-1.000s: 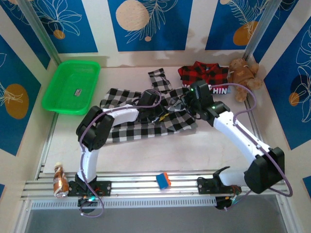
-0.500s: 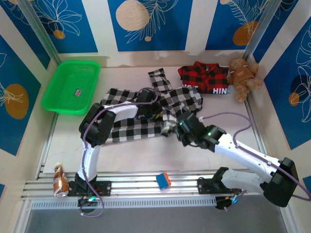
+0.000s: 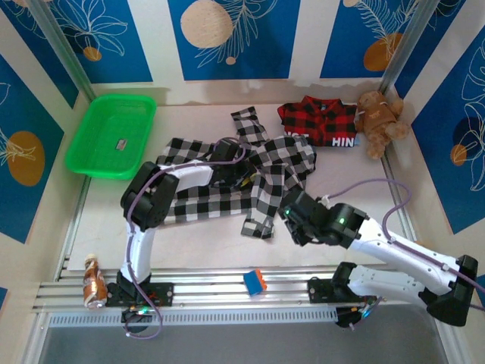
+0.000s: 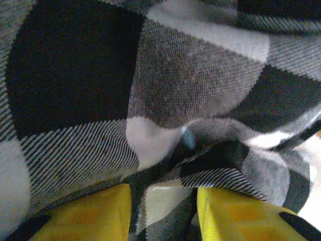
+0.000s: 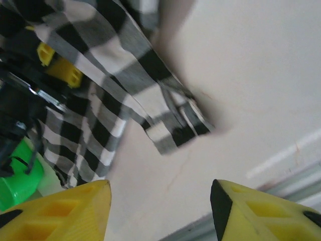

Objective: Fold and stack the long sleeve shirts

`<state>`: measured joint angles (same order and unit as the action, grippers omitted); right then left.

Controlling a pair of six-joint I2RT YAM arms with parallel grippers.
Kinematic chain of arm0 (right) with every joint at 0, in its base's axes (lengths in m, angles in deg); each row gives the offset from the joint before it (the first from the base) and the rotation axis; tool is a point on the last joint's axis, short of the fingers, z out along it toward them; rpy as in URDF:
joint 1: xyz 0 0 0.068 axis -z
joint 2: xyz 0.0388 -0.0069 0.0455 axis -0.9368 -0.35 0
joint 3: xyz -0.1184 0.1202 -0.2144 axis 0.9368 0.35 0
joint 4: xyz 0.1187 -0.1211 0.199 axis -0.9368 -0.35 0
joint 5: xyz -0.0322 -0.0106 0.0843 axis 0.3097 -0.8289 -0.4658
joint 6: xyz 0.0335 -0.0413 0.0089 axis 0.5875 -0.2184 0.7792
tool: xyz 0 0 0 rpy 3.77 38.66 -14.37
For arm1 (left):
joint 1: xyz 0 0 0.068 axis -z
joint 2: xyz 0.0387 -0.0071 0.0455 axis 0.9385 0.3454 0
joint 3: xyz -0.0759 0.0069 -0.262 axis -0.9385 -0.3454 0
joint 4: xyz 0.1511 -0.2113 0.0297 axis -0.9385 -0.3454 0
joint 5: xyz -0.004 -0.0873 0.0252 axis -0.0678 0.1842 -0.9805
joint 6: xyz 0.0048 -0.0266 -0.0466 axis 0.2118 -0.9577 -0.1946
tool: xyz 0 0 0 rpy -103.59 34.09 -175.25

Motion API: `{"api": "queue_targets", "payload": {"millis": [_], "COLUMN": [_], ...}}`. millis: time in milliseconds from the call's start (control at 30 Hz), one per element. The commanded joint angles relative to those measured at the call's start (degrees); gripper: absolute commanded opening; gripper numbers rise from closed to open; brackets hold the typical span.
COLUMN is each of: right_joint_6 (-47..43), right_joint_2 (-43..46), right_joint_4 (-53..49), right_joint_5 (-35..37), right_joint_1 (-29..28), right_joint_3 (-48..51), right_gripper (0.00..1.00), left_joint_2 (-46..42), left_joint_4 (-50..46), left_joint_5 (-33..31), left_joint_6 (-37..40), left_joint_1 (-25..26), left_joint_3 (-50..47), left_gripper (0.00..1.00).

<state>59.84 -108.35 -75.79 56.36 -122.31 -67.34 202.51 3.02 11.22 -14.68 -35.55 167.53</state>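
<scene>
Checked shirt: the black-and-white checked shirt [image 3: 198, 203] lies open and rumpled across the middle of the table [image 3: 204, 246]. One sleeve [image 3: 257, 221] trails toward the near edge and another checked piece [image 3: 248, 123] points to the far side.
Plaid shirt: the red-and-black plaid shirt [image 3: 312, 120] sits at the far right as a compact bundle with its lettered band facing near. It lies just beside the teddy bear [image 3: 381, 114] and right next to the checked one.
Left hand: the left hand [image 3: 230, 164] is pressed down onto the middle of the checked shirt. Its wrist view shows the yellow fingers [image 4: 90, 213] standing apart with a fold of cloth between them, and I cannot tell whether they pinch it.
Right hand: the right hand [image 3: 292, 218] is near the sleeve end, to its right. Its fingers [image 5: 261, 208] are spread with nothing between them, and the cuff [image 5: 176, 125] lies flat on the table beyond them.
Done so far: by its look the plaid shirt may already be folded. The checked shirt is at most partly gathered.
Left to do: bring in the sleeves, fold the checked body, then lay one shirt on the other, since nothing is stacked yet.
Count: two shirts, two hands, one teddy bear, one green basket [image 3: 85, 155] at the far left.
</scene>
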Motion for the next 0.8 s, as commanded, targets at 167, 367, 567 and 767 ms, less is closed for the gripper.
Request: {"api": "queue_targets", "payload": {"millis": [167,367,567,767], "right_joint_6": [-34.1,-55.7,-70.5,-78.5], "right_joint_2": [-1.5,-3.7,-8.7,-14.9], "right_joint_4": [-0.8,-4.0,-6.3,-8.7], "right_joint_5": [-10.3,-17.4,-26.4,-32.9], "right_joint_1": [15.7,20.0,25.0,27.3], "right_joint_3": [-4.7,-8.5,-11.2,-14.4], "right_gripper": [0.70,0.96,0.96,0.96], "left_joint_2": [-16.9,-30.4,-34.8,-28.5], "left_joint_4": [-19.2,-32.3,-32.3,-25.2], "left_joint_5": [-3.7,-8.3,-3.5,-1.5], "left_joint_6": [5.7,9.8,7.6,1.8], "left_joint_1": [-1.5,1.4,10.4,16.6], "left_joint_3": [-7.0,-13.3,-22.1,-23.2], "left_gripper": [0.82,0.89,0.91,0.84]}}
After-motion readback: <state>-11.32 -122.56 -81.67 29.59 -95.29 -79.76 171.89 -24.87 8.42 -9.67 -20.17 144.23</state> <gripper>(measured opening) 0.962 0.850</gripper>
